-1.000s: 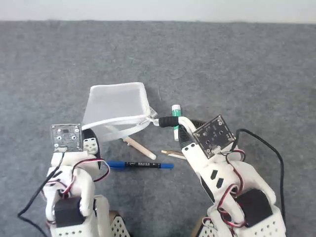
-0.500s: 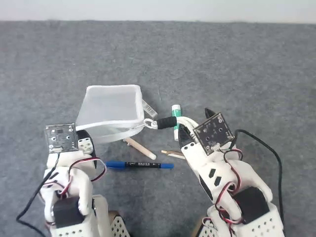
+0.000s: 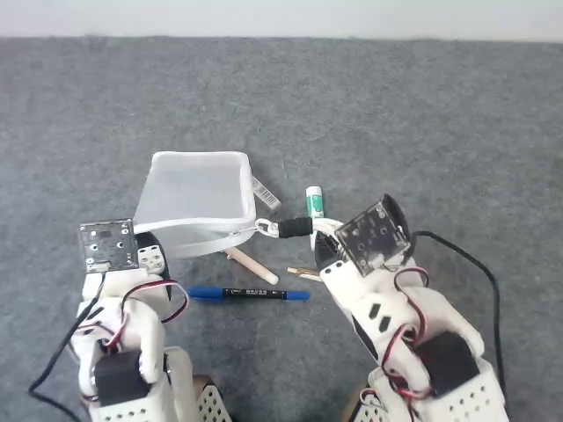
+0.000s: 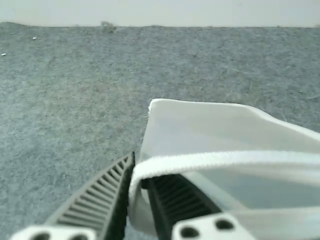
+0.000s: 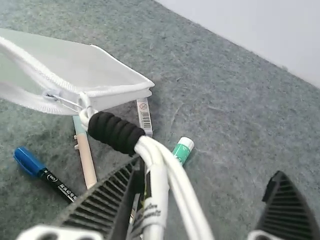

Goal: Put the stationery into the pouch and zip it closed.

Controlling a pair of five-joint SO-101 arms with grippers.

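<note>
since a second ago the pouch (image 3: 195, 198) has stayed held up off the grey bench (image 3: 422, 123). its mouth, gaping then, has narrowed to a slim gap, and the right arm's wrist has tilted and drawn back a little. the pouch, white and translucent, hangs left of centre with its long zipper edge facing the arms. the left fingers (image 4: 125, 170) are clenched on the end of that edge farthest from the slider, with the white zipper tape pinched between them. at the other end the slider sits by the pouch's corner. from it runs a white pull loop with a black foam sleeve (image 5: 116, 131). the loop lies against one of the right fingers (image 5: 115, 190), which are spread wide and released, the other finger well apart with nothing pinched between them. the stationery lies outside the pouch on the bench: a blue pen (image 3: 251, 294) between the two arms, a wooden stick (image 3: 249, 264) just beside the pouch's edge, and a green-and-white glue stick (image 3: 313, 202) near the sleeve. a small barcode tag (image 3: 266, 193) lies at the pouch's corner.
</note>
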